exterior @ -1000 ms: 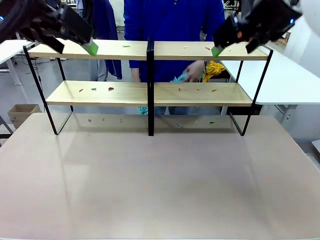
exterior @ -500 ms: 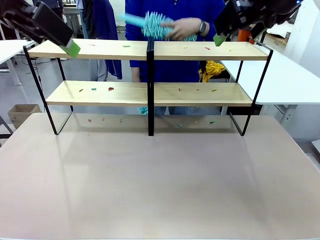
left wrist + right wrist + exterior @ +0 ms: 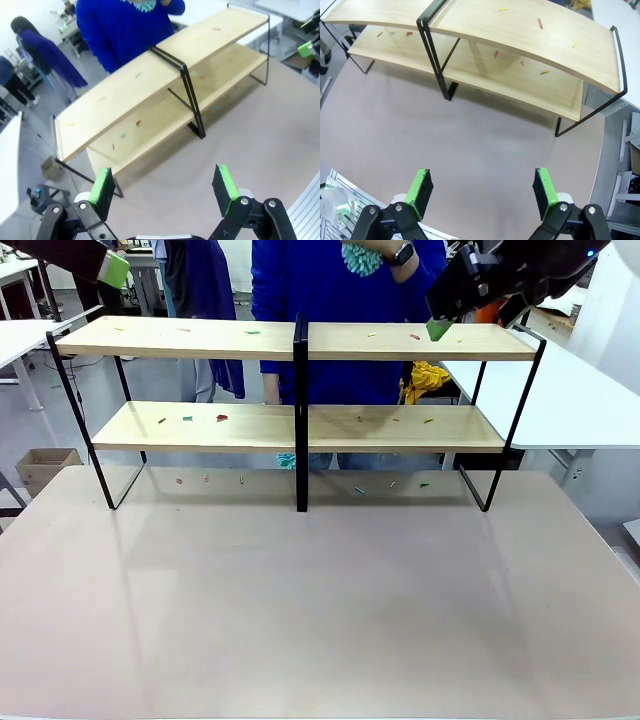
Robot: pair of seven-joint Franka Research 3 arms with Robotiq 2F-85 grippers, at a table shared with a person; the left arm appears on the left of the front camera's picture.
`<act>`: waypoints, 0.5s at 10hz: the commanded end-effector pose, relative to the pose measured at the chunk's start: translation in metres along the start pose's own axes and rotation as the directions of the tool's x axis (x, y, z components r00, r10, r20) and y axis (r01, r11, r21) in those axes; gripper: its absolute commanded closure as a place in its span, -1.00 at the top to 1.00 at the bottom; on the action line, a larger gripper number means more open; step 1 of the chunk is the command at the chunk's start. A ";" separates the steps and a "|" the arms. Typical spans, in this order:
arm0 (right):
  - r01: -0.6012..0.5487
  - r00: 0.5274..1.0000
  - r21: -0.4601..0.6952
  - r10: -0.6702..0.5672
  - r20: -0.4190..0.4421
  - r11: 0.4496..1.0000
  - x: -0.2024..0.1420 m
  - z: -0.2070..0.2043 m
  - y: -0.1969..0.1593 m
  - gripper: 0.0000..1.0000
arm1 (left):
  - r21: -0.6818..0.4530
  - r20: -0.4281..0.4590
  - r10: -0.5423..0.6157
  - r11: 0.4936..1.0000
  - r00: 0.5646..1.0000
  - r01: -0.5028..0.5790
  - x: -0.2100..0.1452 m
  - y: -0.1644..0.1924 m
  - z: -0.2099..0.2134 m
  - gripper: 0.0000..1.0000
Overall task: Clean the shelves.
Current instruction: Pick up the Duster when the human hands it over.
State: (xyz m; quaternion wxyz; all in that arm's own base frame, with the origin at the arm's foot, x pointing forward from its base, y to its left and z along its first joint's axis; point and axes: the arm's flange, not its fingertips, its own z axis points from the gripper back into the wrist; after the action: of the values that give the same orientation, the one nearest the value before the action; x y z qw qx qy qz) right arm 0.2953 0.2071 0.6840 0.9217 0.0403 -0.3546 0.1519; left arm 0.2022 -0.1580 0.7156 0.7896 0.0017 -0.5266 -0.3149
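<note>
I am seeing my left hand (image 3: 163, 185) wide open and empty, my right hand (image 3: 482, 187) too. The shelves (image 3: 400, 427) are standing across the upper middle of the frame, on the surface (image 3: 320, 620)

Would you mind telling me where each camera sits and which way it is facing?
Left wrist: high off the left end of the shelves, looking down at them and the person; open left gripper at bottom.
Right wrist: high near their right end, looking down; open right gripper at bottom.
Front: between the arms, facing the shelves and person; both grippers up top.
All share the shelves.
</note>
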 end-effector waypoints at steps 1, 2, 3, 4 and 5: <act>-0.004 1.000 0.002 0.004 -0.003 1.000 0.002 -0.003 -0.005 1.00 | -0.021 0.040 -0.019 1.000 0.999 0.020 -0.013 0.005 -0.007 1.00; -0.007 1.000 0.004 0.007 -0.007 1.000 0.002 -0.005 -0.005 1.00 | -0.037 0.047 -0.010 0.999 0.999 0.011 -0.014 0.007 -0.009 1.00; -0.001 1.000 -0.006 0.001 -0.011 1.000 0.002 -0.008 -0.005 1.00 | -0.057 0.058 0.014 0.998 0.998 -0.011 -0.015 0.009 -0.013 1.00; -0.003 1.000 -0.001 0.003 -0.016 1.000 0.003 -0.009 -0.006 1.00 | -0.075 0.055 0.053 0.996 0.997 -0.049 -0.016 0.012 -0.016 1.00; -0.005 1.000 0.003 0.005 -0.020 1.000 0.004 -0.011 -0.006 1.00 | -0.084 0.056 0.089 0.993 0.994 -0.084 -0.017 0.015 -0.018 1.00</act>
State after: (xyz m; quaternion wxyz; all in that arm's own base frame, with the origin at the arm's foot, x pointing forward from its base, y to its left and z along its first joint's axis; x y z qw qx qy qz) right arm 0.3020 0.2079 0.6778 0.9251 0.0398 -0.3458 0.1517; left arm 0.2166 -0.1460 0.7022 0.7859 -0.0401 -0.5326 -0.3116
